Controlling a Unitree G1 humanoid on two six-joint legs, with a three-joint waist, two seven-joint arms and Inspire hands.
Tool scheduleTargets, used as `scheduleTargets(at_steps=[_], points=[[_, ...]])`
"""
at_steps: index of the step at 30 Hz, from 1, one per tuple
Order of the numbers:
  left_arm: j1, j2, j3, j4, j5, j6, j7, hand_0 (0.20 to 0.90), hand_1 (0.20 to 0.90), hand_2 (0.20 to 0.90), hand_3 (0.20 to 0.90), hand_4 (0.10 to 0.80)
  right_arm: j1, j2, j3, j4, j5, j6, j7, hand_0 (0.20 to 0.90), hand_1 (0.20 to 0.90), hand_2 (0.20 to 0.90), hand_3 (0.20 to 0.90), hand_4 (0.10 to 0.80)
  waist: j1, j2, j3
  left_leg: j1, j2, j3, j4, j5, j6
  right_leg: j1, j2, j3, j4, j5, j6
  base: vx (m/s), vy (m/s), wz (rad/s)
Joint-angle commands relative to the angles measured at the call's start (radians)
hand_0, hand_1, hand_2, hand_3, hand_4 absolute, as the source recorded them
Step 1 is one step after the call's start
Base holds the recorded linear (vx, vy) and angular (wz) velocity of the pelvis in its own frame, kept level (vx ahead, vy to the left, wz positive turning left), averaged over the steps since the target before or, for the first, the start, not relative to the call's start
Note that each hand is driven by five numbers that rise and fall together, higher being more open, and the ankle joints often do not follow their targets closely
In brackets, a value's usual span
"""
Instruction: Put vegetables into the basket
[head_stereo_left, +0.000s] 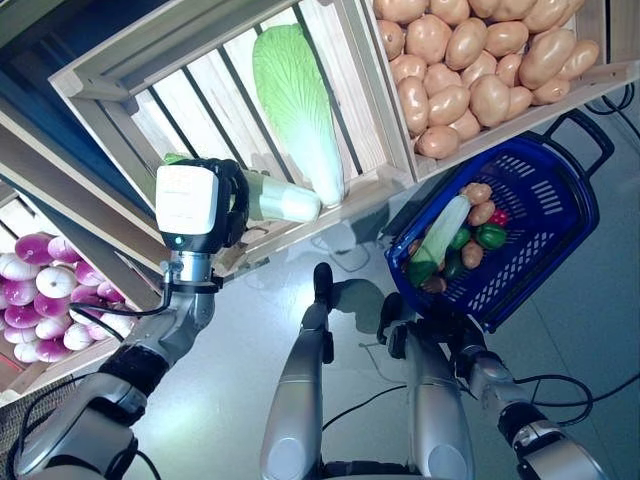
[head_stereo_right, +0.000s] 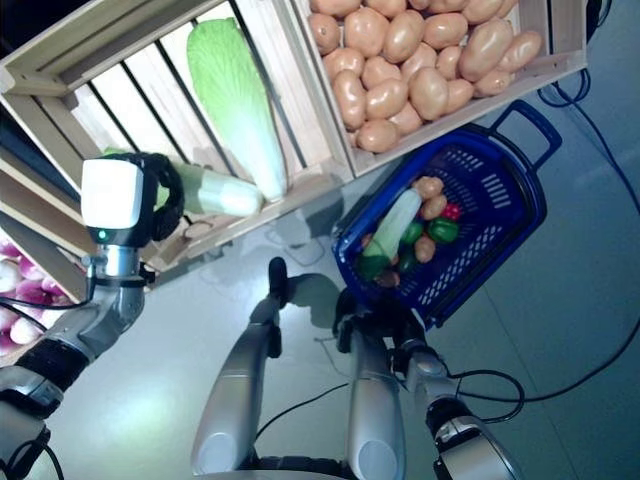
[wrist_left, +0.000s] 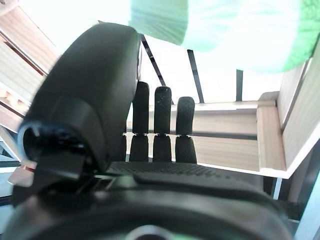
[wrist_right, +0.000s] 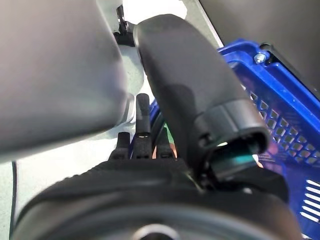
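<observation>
My left hand (head_stereo_left: 200, 205) reaches into a slatted wooden crate (head_stereo_left: 120, 75) and is shut on nothing, close to a napa cabbage (head_stereo_left: 285, 200) that lies along the crate's front edge. In the left wrist view, that cabbage (wrist_left: 225, 30) shows pale green past the fingers (wrist_left: 162, 125). A second, larger napa cabbage (head_stereo_left: 295, 100) lies in the same crate, apart from the hand. The blue basket (head_stereo_left: 560, 240) hangs to the right, with my right hand (head_stereo_left: 468, 345) open at its near edge on the handle. The basket holds a pale green vegetable (head_stereo_left: 440, 232), a green pepper (head_stereo_left: 490, 236) and small potatoes.
A neighbouring crate at the upper right is full of potatoes (head_stereo_left: 470, 70). Purple and white onions (head_stereo_left: 45, 290) fill a lower crate at the left. The basket's far handle (head_stereo_left: 580, 130) lies folded outward. Grey floor shows between the crates and the basket.
</observation>
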Motion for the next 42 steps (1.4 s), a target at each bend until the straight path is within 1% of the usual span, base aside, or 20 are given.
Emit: scheduleTargets(at_steps=[1,2,3,10,13,14,16,20,24,27,32,34,37,39,42], points=[[-0.038,0.011,0.050,-0.041,0.014,0.066,-0.021,0.316,0.316,0.316,0.316,0.411,-0.018,-0.020,-0.008,-0.028,0.028,-0.036,-0.042,0.900,0.900,0.900,0.900,0.800,-0.005,0.007,-0.001,-0.024,-0.018,0.035,0.177,-0.183,-0.017,0.060,0.036,0.037,-0.236,0.158,0.047,0.000,0.000,0.00],[-0.041,0.012,0.047,-0.040,0.010,0.070,-0.025,0.394,0.394,0.394,0.394,0.463,-0.022,-0.020,-0.009,-0.028,0.028,-0.035,-0.042,0.900,0.900,0.900,0.900,0.800,-0.006,0.008,-0.001,-0.029,-0.018,0.035,0.175,-0.177,-0.017,0.055,0.037,0.037,-0.238,0.164,0.046,0.000,0.000,0.00],[-0.043,0.011,0.033,-0.025,0.015,0.084,-0.032,0.900,0.900,0.900,0.900,0.800,-0.025,-0.022,-0.005,-0.029,0.027,-0.031,-0.043,0.900,0.900,0.900,0.900,0.800,-0.008,0.007,-0.001,-0.032,-0.017,0.037,0.174,-0.177,-0.015,0.050,0.039,0.039,-0.236,0.164,0.046,0.000,0.000,0.00],[-0.053,0.025,0.004,0.009,0.025,0.108,-0.020,0.900,0.900,0.900,0.900,0.800,-0.020,-0.032,-0.003,-0.016,0.029,-0.038,-0.027,0.900,0.900,0.900,0.900,0.800,-0.016,0.006,-0.001,-0.037,-0.014,0.045,0.184,-0.186,-0.012,0.041,0.040,0.047,-0.230,0.160,0.048,0.000,0.000,0.00],[-0.061,0.034,-0.009,0.029,0.078,0.111,-0.025,0.900,0.900,0.900,0.900,0.800,-0.018,-0.038,-0.002,-0.015,0.029,-0.041,-0.020,0.900,0.900,0.900,0.900,0.800,-0.020,0.007,-0.001,-0.044,-0.014,0.046,0.202,-0.194,-0.012,0.032,0.036,0.049,-0.217,0.156,0.047,0.000,0.000,0.00],[-0.065,0.037,-0.021,0.035,0.094,0.133,-0.044,0.900,0.900,0.900,0.900,0.800,-0.016,-0.039,-0.003,-0.019,0.029,-0.039,-0.021,0.900,0.900,0.900,0.900,0.800,-0.022,0.007,-0.001,-0.051,-0.012,0.047,0.215,-0.199,-0.013,0.027,0.034,0.051,-0.208,0.154,0.047,0.000,0.000,0.00],[-0.067,0.038,-0.030,0.041,0.101,0.143,-0.056,0.900,0.900,0.900,0.900,0.800,-0.017,-0.040,-0.003,-0.023,0.032,-0.035,-0.024,0.900,0.900,0.900,0.900,0.800,-0.025,0.007,-0.001,-0.053,-0.011,0.048,0.221,-0.202,-0.011,0.022,0.032,0.053,-0.200,0.153,0.047,0.000,0.000,0.00],[-0.075,0.045,-0.053,0.057,0.132,0.161,-0.121,0.900,0.900,0.900,0.900,0.800,-0.013,-0.045,-0.006,-0.024,0.026,-0.034,-0.016,0.900,0.900,0.900,0.900,0.800,-0.030,0.009,-0.001,-0.061,-0.009,0.051,0.235,-0.210,-0.007,0.010,0.029,0.055,-0.188,0.151,0.047,0.003,0.006,-0.01],[-0.092,0.062,-0.083,0.045,0.119,0.203,-0.154,0.900,0.900,0.900,0.900,0.800,-0.008,-0.053,-0.004,-0.023,0.028,-0.030,-0.009,0.900,0.900,0.900,0.900,0.800,-0.036,0.012,-0.001,-0.068,-0.006,0.054,0.245,-0.215,-0.006,0.002,0.024,0.058,-0.179,0.151,0.050,0.007,0.011,-0.02],[-0.113,0.070,-0.097,0.043,0.120,0.209,-0.182,0.900,0.900,0.900,0.900,0.800,-0.009,-0.054,-0.002,-0.028,0.032,-0.031,-0.012,0.900,0.900,0.900,0.900,0.800,-0.041,0.012,-0.001,-0.072,-0.005,0.058,0.249,-0.217,-0.005,-0.002,0.022,0.060,-0.180,0.152,0.051,0.000,0.000,0.00],[-0.147,0.058,-0.122,0.067,0.116,0.226,-0.226,0.900,0.900,0.900,0.900,0.800,-0.021,-0.053,0.002,-0.031,0.030,-0.020,-0.017,0.900,0.900,0.900,0.900,0.800,-0.048,0.009,-0.001,-0.077,-0.005,0.058,0.246,-0.212,-0.008,-0.007,0.023,0.064,-0.187,0.159,0.054,0.000,0.000,0.00],[-0.171,0.040,-0.135,0.106,0.116,0.220,-0.222,0.900,0.900,0.900,0.900,0.800,-0.029,-0.052,0.004,-0.022,0.030,-0.019,-0.016,0.900,0.900,0.900,0.900,0.800,-0.054,0.006,-0.001,-0.083,-0.003,0.058,0.246,-0.209,-0.008,-0.013,0.025,0.068,-0.190,0.162,0.054,-0.001,0.003,-0.02],[-0.195,0.031,-0.149,0.135,0.118,0.210,-0.214,0.900,0.900,0.900,0.900,0.800,-0.030,-0.052,0.005,-0.022,0.030,-0.017,-0.012,0.900,0.900,0.900,0.900,0.800,-0.059,0.002,-0.001,-0.084,-0.003,0.060,0.246,-0.209,-0.006,-0.016,0.027,0.070,-0.192,0.166,0.056,0.003,0.003,-0.04],[-0.202,0.017,-0.147,0.166,0.126,0.179,-0.183,0.900,0.900,0.900,0.900,0.800,-0.033,-0.052,0.006,-0.024,0.028,-0.012,-0.012,0.900,0.900,0.900,0.900,0.800,-0.062,-0.001,-0.001,-0.090,-0.002,0.062,0.249,-0.209,-0.005,-0.022,0.029,0.072,-0.190,0.167,0.055,-0.005,0.010,-0.06],[-0.232,-0.008,-0.153,0.243,0.177,0.110,-0.078,0.900,0.900,0.900,0.900,0.800,-0.043,-0.046,0.018,-0.017,0.023,-0.007,-0.010,0.900,0.900,0.900,0.900,0.800,-0.071,-0.010,-0.001,-0.098,0.003,0.064,0.256,-0.208,-0.005,-0.036,0.032,0.076,-0.179,0.170,0.055,-0.001,0.008,-0.01]])
